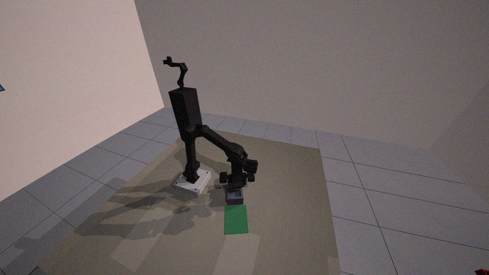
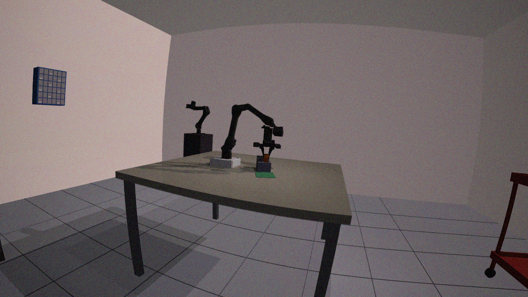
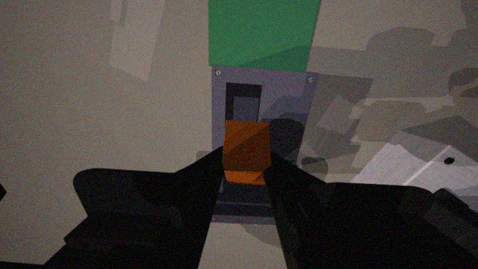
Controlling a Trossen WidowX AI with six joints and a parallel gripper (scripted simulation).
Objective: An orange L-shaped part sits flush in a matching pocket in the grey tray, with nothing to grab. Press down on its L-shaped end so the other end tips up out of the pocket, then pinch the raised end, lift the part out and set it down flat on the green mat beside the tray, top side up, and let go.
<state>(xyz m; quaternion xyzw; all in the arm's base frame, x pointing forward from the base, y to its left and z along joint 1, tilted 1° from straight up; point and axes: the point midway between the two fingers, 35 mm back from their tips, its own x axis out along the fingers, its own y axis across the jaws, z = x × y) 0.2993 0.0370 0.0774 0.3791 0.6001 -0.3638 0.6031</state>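
My gripper [image 2: 266, 156] [image 3: 243, 152] is shut on the orange part [image 1: 238, 189] [image 2: 266, 159] [image 3: 246, 140], with one finger on each side of its raised end. The part is steeply tilted and stands up above the grey tray [image 1: 235, 201] [image 2: 263, 167] [image 3: 285, 84]. Its lower end is hidden, so I cannot tell whether it is clear of the pocket. In the wrist view an empty, dark stretch of pocket shows beyond the part. The green mat [image 1: 236, 220] [image 2: 265, 175] [image 3: 261, 30] lies flat beside the tray's far end in that view.
The white base block [image 1: 188, 184] [image 2: 218, 162] [image 3: 418, 164] of my arm stands beside the tray on the table [image 1: 290, 205] [image 2: 302, 188]. A second black arm [image 1: 181, 73] [image 2: 202, 116] stands on a dark pedestal behind. A red cart [image 2: 507, 218] is at the far right.
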